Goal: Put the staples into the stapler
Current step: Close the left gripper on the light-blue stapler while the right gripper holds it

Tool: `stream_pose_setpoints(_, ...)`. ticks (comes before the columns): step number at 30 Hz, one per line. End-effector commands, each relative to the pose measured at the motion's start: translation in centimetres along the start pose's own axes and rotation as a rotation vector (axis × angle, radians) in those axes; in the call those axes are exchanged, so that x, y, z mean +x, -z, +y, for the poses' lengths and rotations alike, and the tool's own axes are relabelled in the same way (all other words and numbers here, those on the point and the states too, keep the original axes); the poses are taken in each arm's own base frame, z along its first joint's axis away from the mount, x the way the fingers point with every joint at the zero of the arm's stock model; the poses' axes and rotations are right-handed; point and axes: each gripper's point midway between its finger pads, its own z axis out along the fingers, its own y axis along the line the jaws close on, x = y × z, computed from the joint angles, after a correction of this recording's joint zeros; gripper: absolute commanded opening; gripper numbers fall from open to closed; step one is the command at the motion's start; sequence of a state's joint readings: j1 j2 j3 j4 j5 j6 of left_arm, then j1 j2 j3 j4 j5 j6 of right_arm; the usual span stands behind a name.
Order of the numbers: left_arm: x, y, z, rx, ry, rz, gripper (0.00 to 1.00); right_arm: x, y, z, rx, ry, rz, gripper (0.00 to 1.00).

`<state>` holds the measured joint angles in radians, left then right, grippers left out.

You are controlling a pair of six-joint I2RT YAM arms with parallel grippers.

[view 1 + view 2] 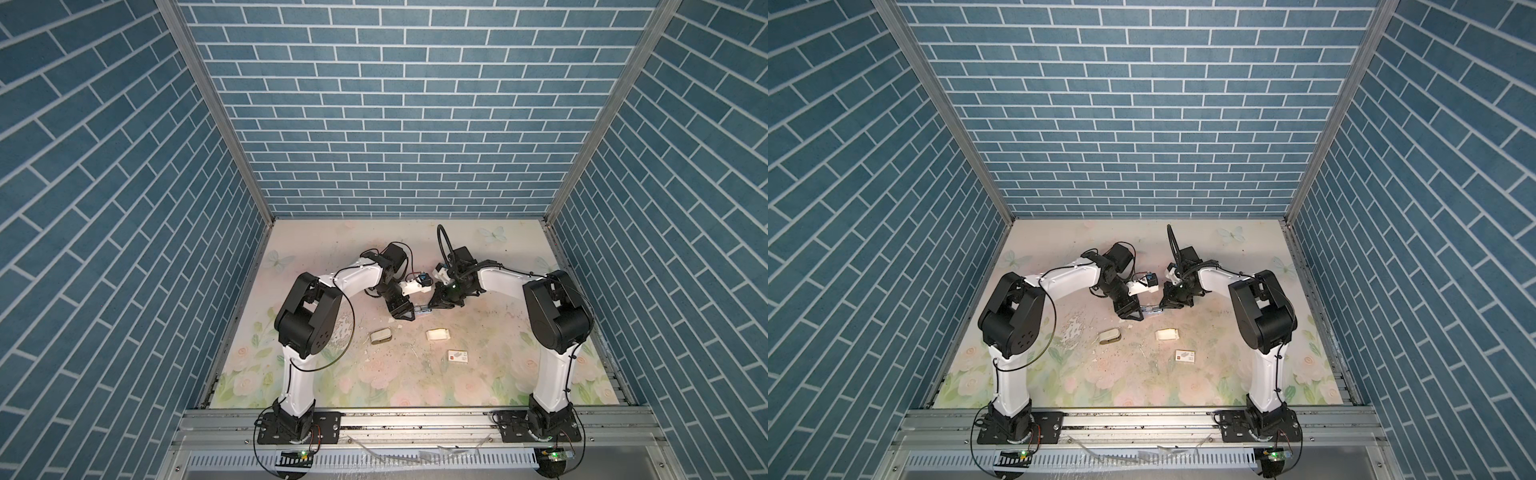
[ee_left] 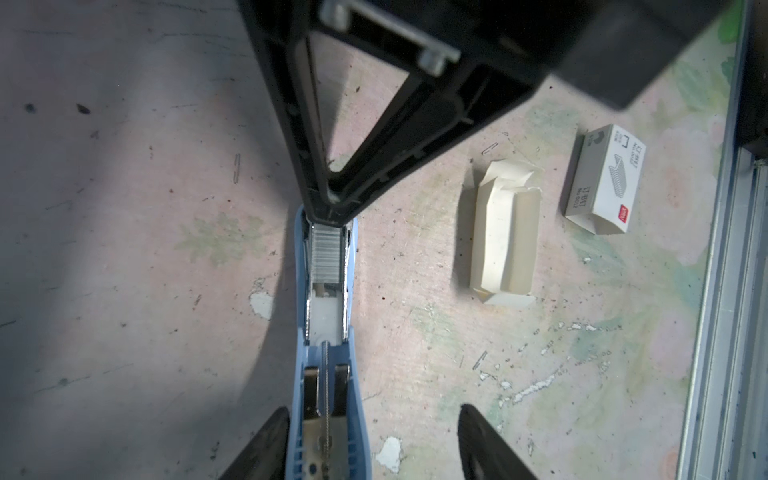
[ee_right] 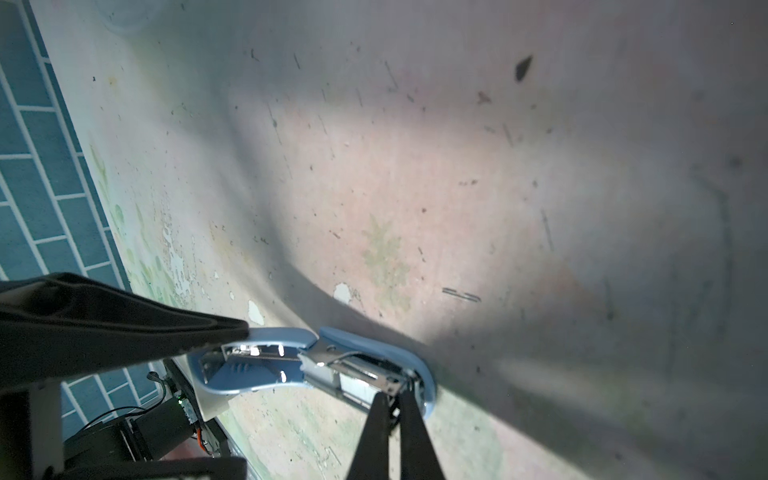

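Left end effector [image 2: 372, 419] open, stapler [image 2: 326, 353] unrestrained — closed right end effector [image 2: 328, 205] nudging the staples [image 2: 326, 253] could skew both.

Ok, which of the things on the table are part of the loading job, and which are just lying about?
In the job: blue stapler, staple strip in its open channel, right tool at the strip's end.
Lying about: cream cardboard tray, staple box, small beige item, loose staples.

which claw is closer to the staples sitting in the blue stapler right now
Right. The right claw, shut, sits at the end of the staples in the open blue stapler; the left claw stands open around the stapler's rear end, farther from the strip.
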<state>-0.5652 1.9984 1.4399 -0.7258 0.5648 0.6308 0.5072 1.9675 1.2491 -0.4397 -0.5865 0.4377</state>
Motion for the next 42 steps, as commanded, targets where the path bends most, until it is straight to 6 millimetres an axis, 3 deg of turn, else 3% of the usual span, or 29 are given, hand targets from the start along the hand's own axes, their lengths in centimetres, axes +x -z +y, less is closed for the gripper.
stream_pose_setpoints(1,-0.1,1.1,-0.5,-0.014,0.012,-0.008,0.68,0.7,0.1,-0.3,0.056,0.027,0.024,0.08)
stream_pose_setpoints(6,0.0,2.6,-0.5,-0.067,-0.008,-0.009,0.69,1.0,0.2,-0.5,0.089,0.033,0.027,0.08)
stream_pose_setpoints(11,1.4,3.2,-0.4,-0.116,-0.039,0.03,0.7,1.2,0.4,-0.6,0.099,0.034,0.019,0.08)
stream_pose_setpoints(20,3.1,1.6,1.2,-0.16,0.016,0.093,0.68,1.1,0.1,-0.5,0.09,0.027,0.011,0.08)
stream_pose_setpoints(34,3.4,0.5,1.8,-0.155,0.015,0.104,0.44,1.0,-0.1,-0.5,0.079,0.031,0.011,0.08)
stream_pose_setpoints(42,3.3,0.2,1.8,-0.14,0.011,0.117,0.42,1.0,-0.2,-0.4,0.077,0.033,0.012,0.08)
